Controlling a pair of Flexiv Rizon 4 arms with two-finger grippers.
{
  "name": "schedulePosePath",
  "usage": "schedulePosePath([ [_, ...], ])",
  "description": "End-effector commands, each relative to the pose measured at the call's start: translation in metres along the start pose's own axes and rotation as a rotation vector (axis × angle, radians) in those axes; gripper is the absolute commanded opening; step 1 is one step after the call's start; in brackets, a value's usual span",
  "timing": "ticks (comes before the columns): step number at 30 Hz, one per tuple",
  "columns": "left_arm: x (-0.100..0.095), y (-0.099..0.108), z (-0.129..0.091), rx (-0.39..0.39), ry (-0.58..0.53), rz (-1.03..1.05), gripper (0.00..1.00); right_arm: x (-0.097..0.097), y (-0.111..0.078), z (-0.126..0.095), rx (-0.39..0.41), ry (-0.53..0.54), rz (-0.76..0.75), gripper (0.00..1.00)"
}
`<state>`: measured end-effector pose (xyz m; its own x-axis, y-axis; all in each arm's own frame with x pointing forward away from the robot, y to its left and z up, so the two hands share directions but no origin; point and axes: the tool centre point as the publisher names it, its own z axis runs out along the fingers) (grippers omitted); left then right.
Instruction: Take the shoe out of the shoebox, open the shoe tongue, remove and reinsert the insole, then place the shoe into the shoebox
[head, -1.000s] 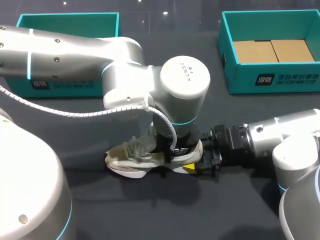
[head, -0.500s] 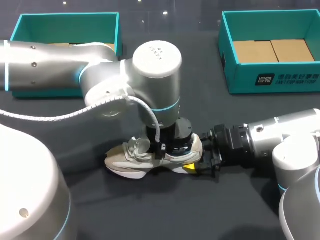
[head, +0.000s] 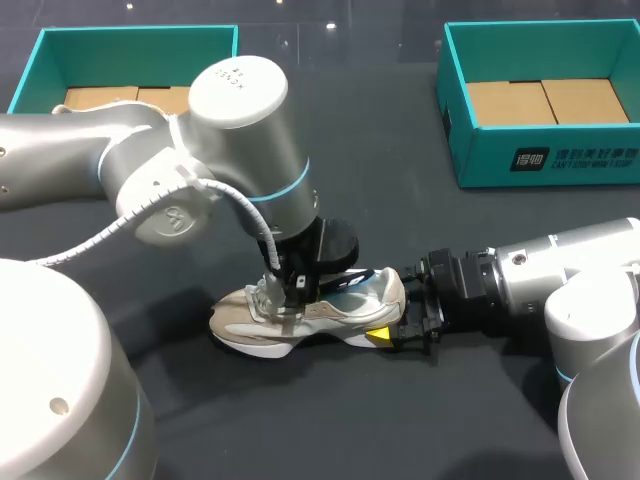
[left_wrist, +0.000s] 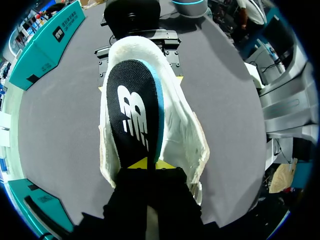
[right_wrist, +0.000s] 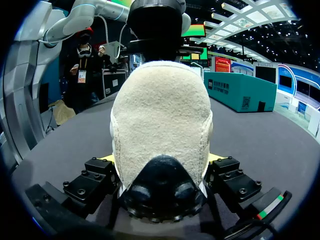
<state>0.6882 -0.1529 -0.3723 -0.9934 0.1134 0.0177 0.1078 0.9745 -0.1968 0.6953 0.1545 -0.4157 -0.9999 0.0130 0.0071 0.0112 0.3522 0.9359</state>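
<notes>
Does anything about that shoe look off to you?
Yes: the black insole sits crooked in the shoe, with one long edge lifted so its teal side shows. It is not yet bedded flat.

Shoe (head: 318, 318) sat on the table (head: 420, 420), near middle, toe to the left, heel to the right. Right gripper (head: 392, 322) came in level from the right and clamped the heel, one finger before it, one behind. Left gripper (left_wrist: 145, 164) stood directly above the tongue area, pinching the middle of the insole (left_wrist: 134, 112), which ran back along the shoe's inside toward the heel. Far back: left shoebox (head: 130, 38) in the left corner, right shoebox (head: 545, 168) in the right, well apart
</notes>
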Motion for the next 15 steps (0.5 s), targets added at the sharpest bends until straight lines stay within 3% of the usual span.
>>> schedulePosePath([
  [1,0.003,0.007,-0.009,0.099,-0.006,0.005,0.0,0.0,-0.002,0.002,0.006,0.001,0.001,0.0],
  [15,-0.011,-0.029,-0.028,0.121,-0.047,0.031,0.0,0.0,-0.002,0.002,0.006,0.001,0.001,0.0],
])
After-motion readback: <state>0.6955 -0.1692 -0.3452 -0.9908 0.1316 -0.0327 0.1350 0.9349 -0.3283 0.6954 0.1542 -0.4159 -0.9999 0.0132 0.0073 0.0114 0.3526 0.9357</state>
